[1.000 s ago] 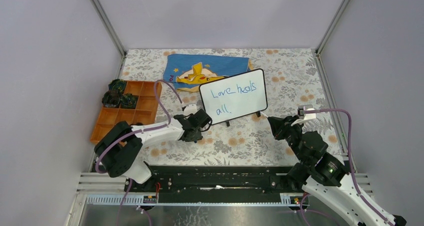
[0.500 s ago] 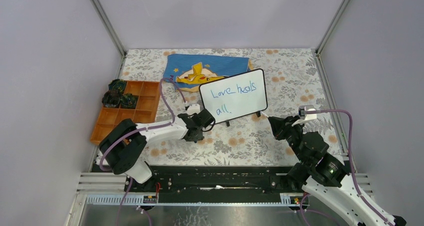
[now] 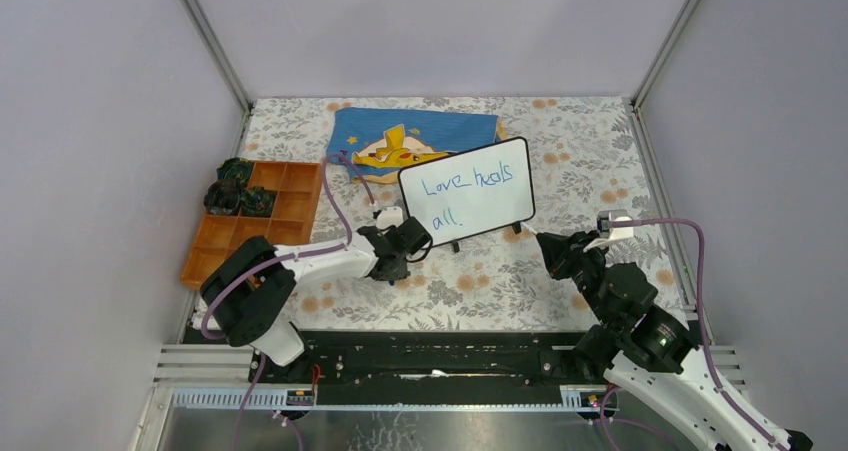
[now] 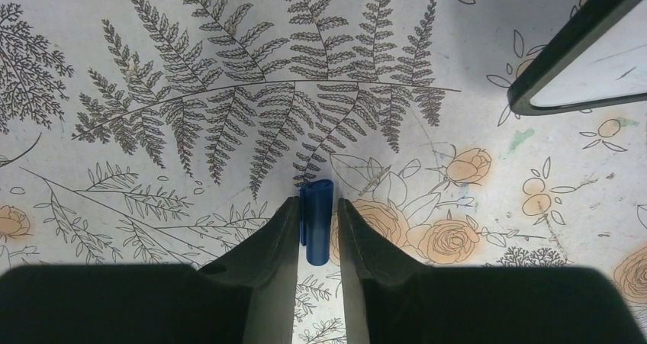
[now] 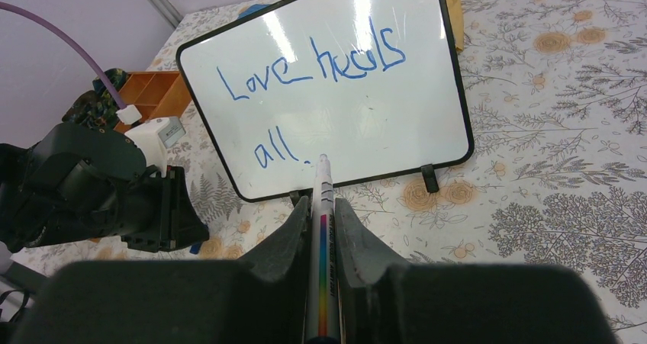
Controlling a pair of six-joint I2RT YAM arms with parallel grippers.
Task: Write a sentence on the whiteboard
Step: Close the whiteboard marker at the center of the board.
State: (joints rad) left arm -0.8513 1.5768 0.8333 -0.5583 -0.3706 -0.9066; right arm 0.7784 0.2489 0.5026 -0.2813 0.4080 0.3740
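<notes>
Counter: your floral counter (image 3: 600, 151) carries the whiteboard (image 3: 492, 209).
Sentence (image 3: 468, 181): on the whiteboard.
Right claw (image 5: 320, 204): clamps marker (image 5: 323, 178), tip by whiteboard's lower edge.
Left claw (image 4: 317, 201): left of whiteboard, narrowly flanking blue cap (image 4: 317, 223); you can't tell if it grips.

Left arm (image 3: 310, 261) reaches low toward the table centre. Left gripper (image 4: 317, 201) points down, jaws narrowly apart, flanking a cap (image 4: 317, 226); contact unclear. Right arm (image 3: 625, 301) is bent. Right gripper (image 5: 323, 205) clamps a marker (image 5: 323, 180).
</notes>
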